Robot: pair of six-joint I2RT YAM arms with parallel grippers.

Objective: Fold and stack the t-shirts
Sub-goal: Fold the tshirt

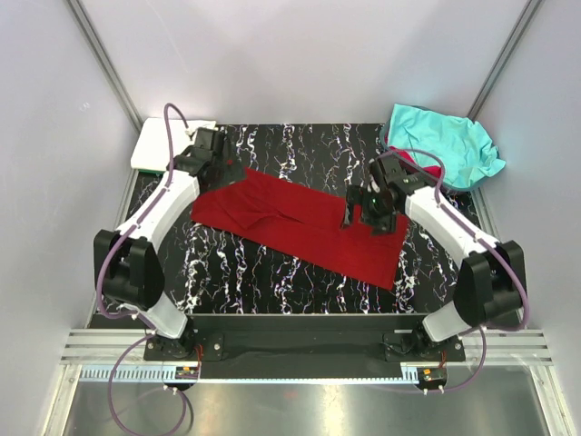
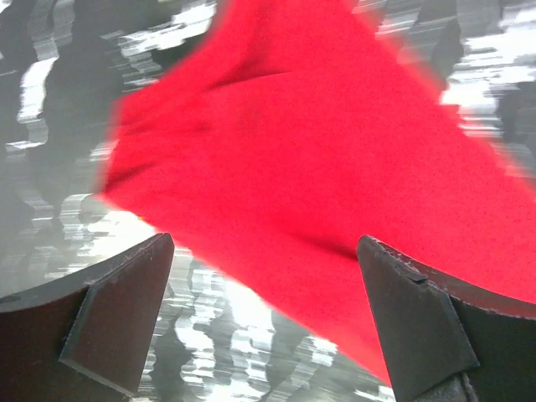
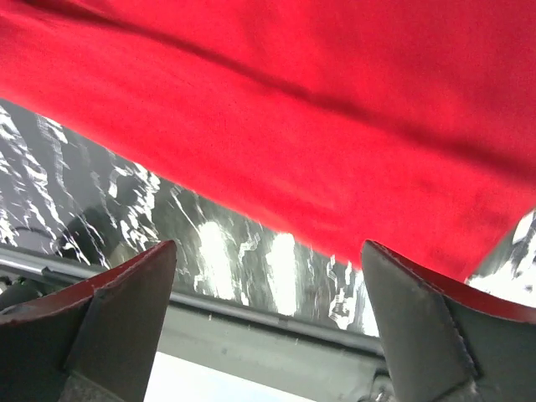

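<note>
A dark red t-shirt (image 1: 300, 227) lies flat as a long slanted band on the black marbled mat (image 1: 245, 272). My left gripper (image 1: 231, 171) hovers at the band's far left end, open; in the left wrist view its fingertips (image 2: 159, 251) stand wide apart, with nothing between them, over the red cloth (image 2: 293, 151). My right gripper (image 1: 361, 218) is over the band's right part, also open and empty (image 3: 268, 251), with the red cloth (image 3: 293, 100) just beyond it. A turquoise t-shirt (image 1: 445, 141) lies crumpled at the back right. White and green folded shirts (image 1: 156, 145) sit at the back left.
A bit of red cloth (image 1: 428, 169) shows under the turquoise heap's near edge. Grey walls with metal posts close in the back and sides. The mat's near rim (image 3: 276, 318) and the arm bases (image 1: 300, 345) are at the front.
</note>
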